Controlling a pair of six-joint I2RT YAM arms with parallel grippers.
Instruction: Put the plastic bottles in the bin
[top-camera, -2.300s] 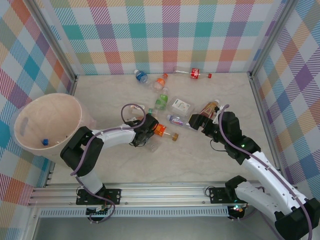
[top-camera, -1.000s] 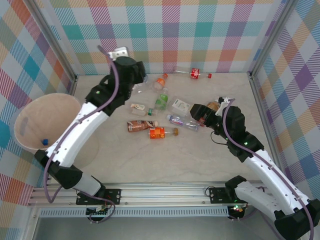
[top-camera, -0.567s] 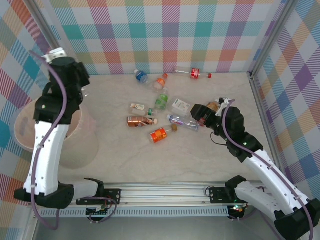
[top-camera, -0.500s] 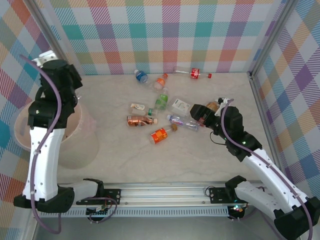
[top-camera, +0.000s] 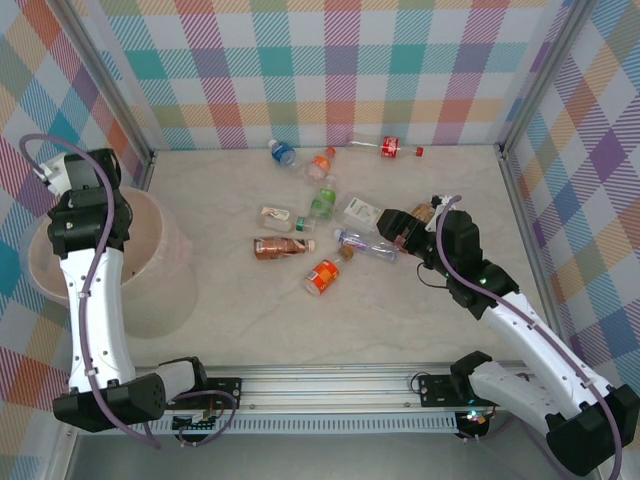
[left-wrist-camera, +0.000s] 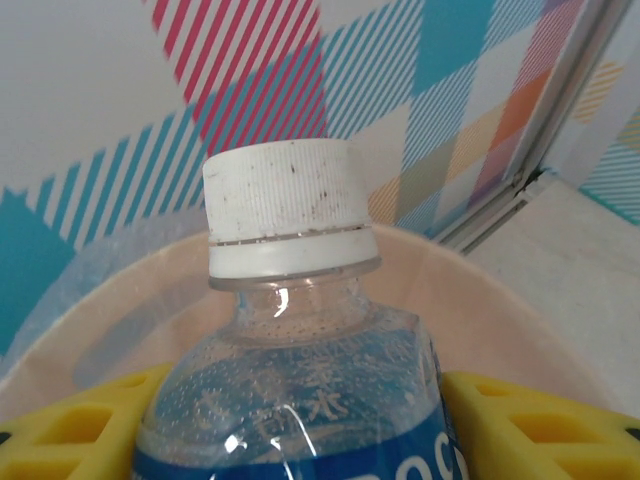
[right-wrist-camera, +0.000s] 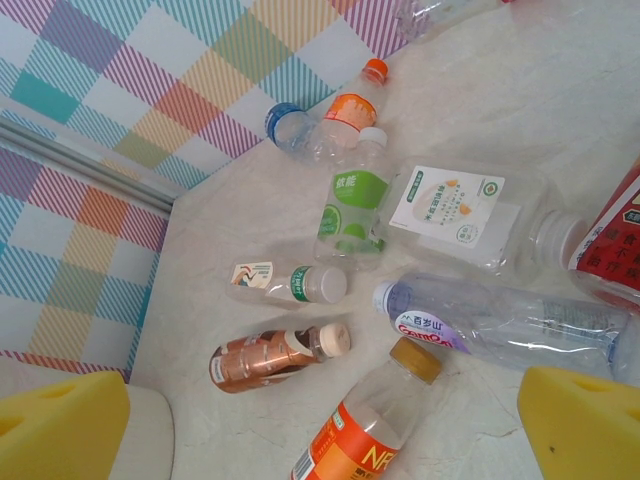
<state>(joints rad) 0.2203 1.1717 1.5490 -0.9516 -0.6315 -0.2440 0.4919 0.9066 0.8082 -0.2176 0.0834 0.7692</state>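
Clear plastic is making up the white-capped bottle (left-wrist-camera: 290, 215) at the centre of the left wrist view. It has a ribbed, slightly scuffed cap, a ring under it, a dimpled shoulder and a blue label running off the bottom edge. The left gripper (left-wrist-camera: 300, 430) is pinching this bottle, with a yellow finger (left-wrist-camera: 80, 430) pressing on each side of the shoulder. The pale pink bin (left-wrist-camera: 480, 300) is curving just behind it.

From above, the bin (top-camera: 165, 290) is sitting at the left edge, and the left arm (top-camera: 85, 260) is arching over its mouth. The loose bottles are lying on their sides mid-frame. The orange bottle (top-camera: 323, 276) is lying nearest, then the copper bottle (top-camera: 280, 246) and the purple-labelled bottle (top-camera: 365, 243). Beyond them come the small bottle (top-camera: 275, 215), the white-labelled bottle (top-camera: 362, 212) and the green bottle (top-camera: 322, 203). Farthest, near the checked wall (top-camera: 340, 70), are the orange-capped bottle (top-camera: 322, 162), the blue-capped bottle (top-camera: 282, 152) and the red-labelled bottle (top-camera: 390, 148).

The right wrist view is adding label print and cap colours, such as the orange bottle's (right-wrist-camera: 355, 430) copper cap at its bottom edge.

The right gripper (top-camera: 398, 228) is hanging at the right end of the cluster, beside the red-and-brown bottle (top-camera: 422, 212). Its yellow pads (right-wrist-camera: 60, 430) are standing spread wide in the bottom corners of its own view, gripping nothing.
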